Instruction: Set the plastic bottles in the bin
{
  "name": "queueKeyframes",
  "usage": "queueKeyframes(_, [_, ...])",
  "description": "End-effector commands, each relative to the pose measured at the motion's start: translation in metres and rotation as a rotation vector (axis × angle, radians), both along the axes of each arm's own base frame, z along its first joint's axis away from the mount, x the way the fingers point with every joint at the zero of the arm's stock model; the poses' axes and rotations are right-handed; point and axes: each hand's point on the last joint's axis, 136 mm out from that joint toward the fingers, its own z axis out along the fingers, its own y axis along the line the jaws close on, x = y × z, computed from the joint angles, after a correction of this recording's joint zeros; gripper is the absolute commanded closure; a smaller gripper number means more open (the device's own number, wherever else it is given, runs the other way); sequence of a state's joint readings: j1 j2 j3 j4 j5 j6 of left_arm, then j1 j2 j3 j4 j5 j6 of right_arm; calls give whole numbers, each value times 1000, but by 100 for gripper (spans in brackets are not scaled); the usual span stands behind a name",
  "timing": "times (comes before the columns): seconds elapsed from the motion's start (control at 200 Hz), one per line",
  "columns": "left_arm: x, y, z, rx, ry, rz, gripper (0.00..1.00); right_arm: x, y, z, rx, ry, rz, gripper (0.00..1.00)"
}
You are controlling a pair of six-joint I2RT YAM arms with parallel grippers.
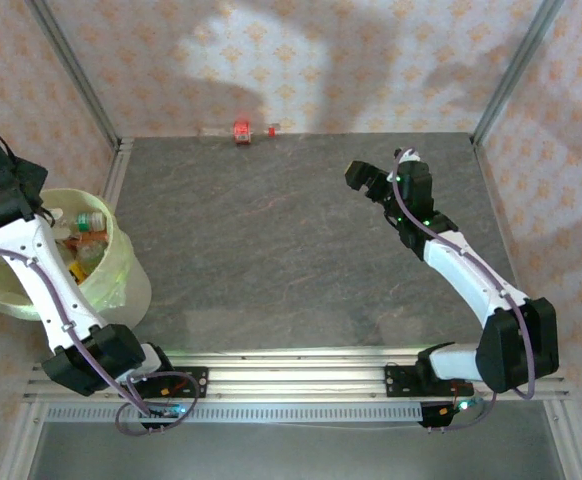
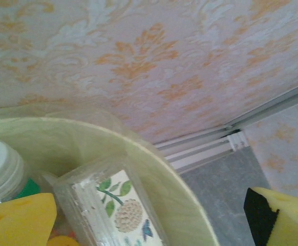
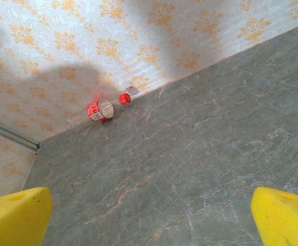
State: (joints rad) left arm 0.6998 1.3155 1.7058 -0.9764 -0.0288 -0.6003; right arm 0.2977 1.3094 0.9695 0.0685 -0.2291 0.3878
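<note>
Table (image 1: 291, 250): grey, stone-patterned, patterned walls on three sides.

Bin (image 1: 123, 262): pale yellow-green tub at the near-left edge of the table, upright. Several bottles (image 1: 89, 222) lie jumbled inside it, with orange labels showing from above. The left wrist view shows a clear bottle with a flower label (image 2: 119, 205) against the bin's inner wall and a white-capped bottle (image 2: 0, 169) to its left.

Left pincer (image 2: 150, 221): spread wide, its yellow pads (image 2: 16, 220) at opposite edges of the wrist view and nothing pinched. It hangs over the bin's left side. The flower-label bottle lies below the gap between the pads, apart from both.

Right pincer (image 3: 151, 218): spread wide and holding nothing, over the far-right part of the table.

Red-labelled bottle (image 1: 241, 131): the one bottle outside the bin. It lies on its side at the foot of the far wall, left of centre. It is well apart from the right pincer, further off and to its left. It is also well apart from the bin, across bare table.

Its red cap (image 3: 125, 99) points right along the wall.
</note>
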Motion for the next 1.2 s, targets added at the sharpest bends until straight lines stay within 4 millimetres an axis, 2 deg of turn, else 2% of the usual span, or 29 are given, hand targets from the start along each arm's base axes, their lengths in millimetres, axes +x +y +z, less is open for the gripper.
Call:
queueKeyframes(0.0, [2,-17,24,16,-74,-49,0,-1,-4,9,-3,-39,-8,1])
queueKeyframes(0.145, [21,-39,36,36,-108,-134,0,0,-6,8,-9,-39,-15,1])
queueKeyframes(0.285, [54,-74,50,44,-175,-268,0,0,-8,5,-20,-40,-26,1])
queueKeyframes(0.535, [116,-153,70,101,-198,-505,0,-3,-12,4,-32,-48,-38,1])
queueKeyframes(0.726, [158,-220,74,133,-194,-688,0,-4,-15,1,-36,-51,-50,1])
queueKeyframes(0.876, [202,-293,62,61,-273,-911,0,6,-6,0,123,-28,-12,1])
queueKeyframes(0.991, [233,-335,42,13,-303,-1013,0,20,2,-5,243,14,14,1])
queueKeyframes(1.101, [260,-355,14,-29,-276,-1036,0,38,5,-9,322,44,29,1])
queueKeyframes(1.196, [283,-354,-15,-47,-235,-988,0,56,10,-21,305,105,34,1])
